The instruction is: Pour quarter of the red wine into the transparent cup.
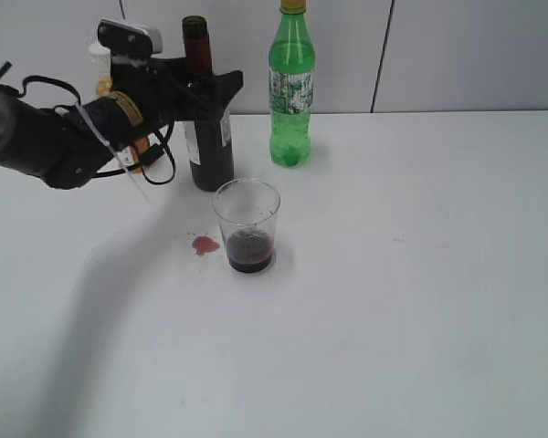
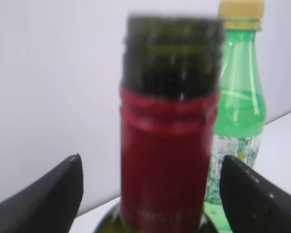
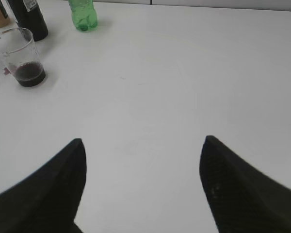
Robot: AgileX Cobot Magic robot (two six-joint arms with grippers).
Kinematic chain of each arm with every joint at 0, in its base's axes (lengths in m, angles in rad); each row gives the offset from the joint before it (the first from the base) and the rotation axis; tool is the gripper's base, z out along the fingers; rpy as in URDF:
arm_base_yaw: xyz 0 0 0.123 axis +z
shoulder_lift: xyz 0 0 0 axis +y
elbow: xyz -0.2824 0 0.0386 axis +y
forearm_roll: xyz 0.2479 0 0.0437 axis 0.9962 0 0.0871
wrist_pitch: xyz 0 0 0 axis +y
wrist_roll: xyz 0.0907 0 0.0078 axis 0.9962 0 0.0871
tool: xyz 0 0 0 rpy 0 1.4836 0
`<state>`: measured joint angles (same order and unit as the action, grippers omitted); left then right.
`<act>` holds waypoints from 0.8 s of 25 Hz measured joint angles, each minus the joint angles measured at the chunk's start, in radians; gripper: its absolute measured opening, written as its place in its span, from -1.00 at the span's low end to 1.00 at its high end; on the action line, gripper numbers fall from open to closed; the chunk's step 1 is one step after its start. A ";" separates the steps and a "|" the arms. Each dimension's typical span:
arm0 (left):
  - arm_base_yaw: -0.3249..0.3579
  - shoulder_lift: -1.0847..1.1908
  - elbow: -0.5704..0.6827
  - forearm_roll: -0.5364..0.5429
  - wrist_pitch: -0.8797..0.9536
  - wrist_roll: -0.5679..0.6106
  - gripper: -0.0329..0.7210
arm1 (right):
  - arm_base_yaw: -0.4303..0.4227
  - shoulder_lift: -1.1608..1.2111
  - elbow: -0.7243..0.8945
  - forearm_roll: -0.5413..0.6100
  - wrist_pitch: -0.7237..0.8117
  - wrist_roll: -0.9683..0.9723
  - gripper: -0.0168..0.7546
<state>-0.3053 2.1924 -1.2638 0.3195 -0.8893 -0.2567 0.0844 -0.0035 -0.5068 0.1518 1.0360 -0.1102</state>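
- The dark glass bottle of red wine (image 1: 208, 128) stands upright on the white table (image 1: 420, 274), cap off, maroon foil round its neck, white label on its side.
- The left gripper (image 1: 205, 91) sits level with the bottle's shoulder; the left wrist view shows its black fingers (image 2: 48, 194) spread wide, one on each side of the neck with daylight between, so nothing is clamped.
- The small clear plastic cup (image 1: 247, 224) stands just in front of the wine bottle, upright, with a shallow layer of dark red wine in the bottom.
- A small pinkish-red spill (image 1: 205, 245) lies on the table just left of the cup.
- The green plastic soda bottle (image 1: 292, 87) with a yellow cap stands near the back wall, right of the wine, capped.
- The right gripper (image 3: 143, 160) hangs over bare table well away from the cup, fingers spread apart and holding nothing.
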 joint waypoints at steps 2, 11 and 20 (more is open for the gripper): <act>0.000 -0.046 0.015 0.005 0.007 0.000 0.87 | 0.000 0.000 0.000 0.000 0.000 0.000 0.56; 0.000 -0.268 0.021 0.018 0.109 0.000 0.83 | 0.000 0.000 0.000 0.000 0.000 -0.001 0.56; 0.000 -0.591 0.065 0.019 0.573 0.000 0.78 | 0.000 0.000 0.000 0.000 0.000 0.000 0.56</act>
<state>-0.3053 1.6016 -1.1991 0.3380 -0.3165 -0.2567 0.0844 -0.0035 -0.5068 0.1518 1.0360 -0.1104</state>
